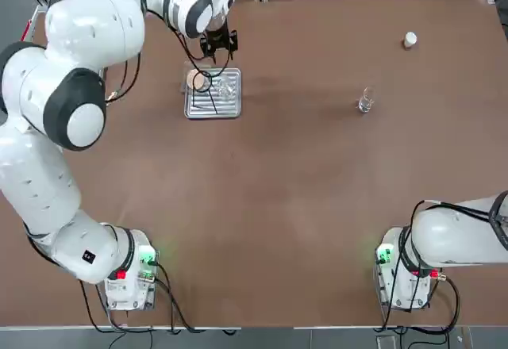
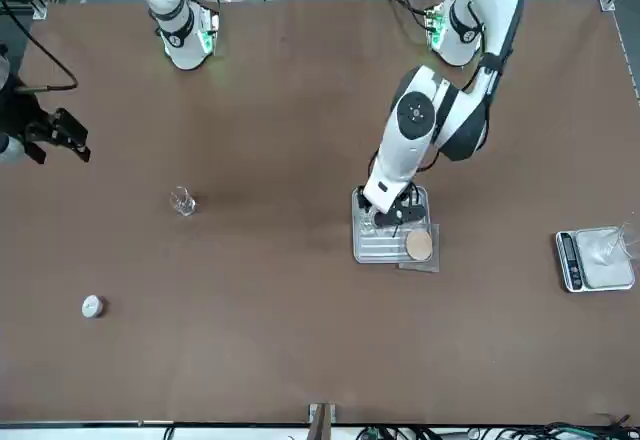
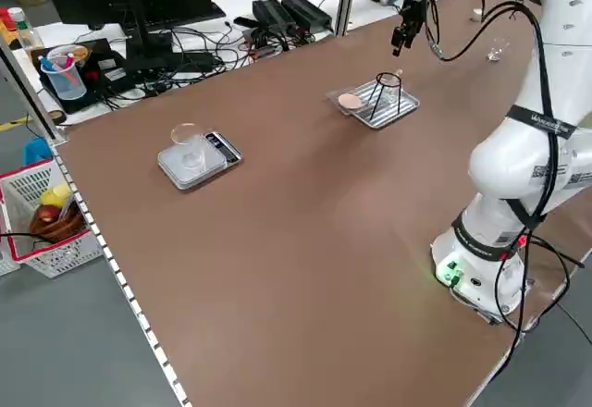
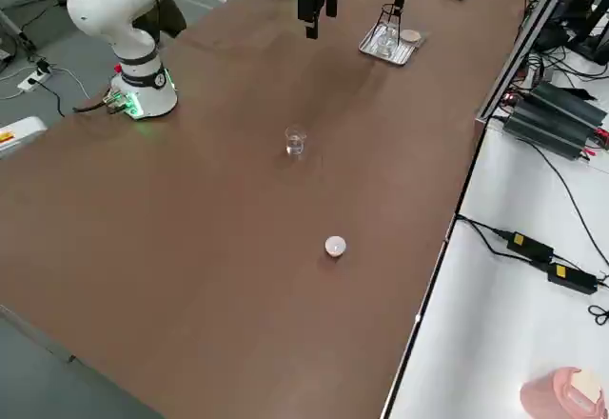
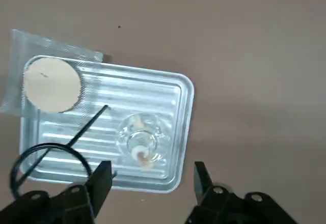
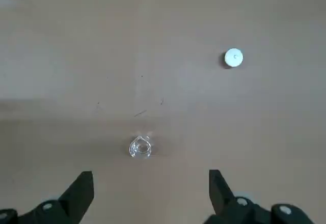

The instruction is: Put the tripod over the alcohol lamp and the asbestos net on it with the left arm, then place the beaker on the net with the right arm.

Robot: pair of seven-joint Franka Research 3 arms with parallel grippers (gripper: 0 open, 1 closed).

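Note:
A ribbed silver tray (image 1: 213, 105) at the table's far left holds the tripod (image 5: 86, 126), which stands upright, and the small clear alcohol lamp (image 5: 139, 143). The asbestos net (image 5: 51, 84) lies half on the tray's corner, tan disc up. My left gripper (image 5: 151, 179) hovers over the tray's edge beside the lamp, open and empty, the tripod's ring just outside one finger. The beaker (image 1: 365, 101) stands alone on the right half of the table. My right gripper (image 6: 151, 186) hangs high above the table, short of the beaker, open and empty.
A small white capped bottle (image 1: 409, 40) stands beyond the beaker near the far right. A scale carrying a clear glass cup (image 3: 190, 146) sits at the table's left edge. Bare brown tabletop lies between tray and beaker.

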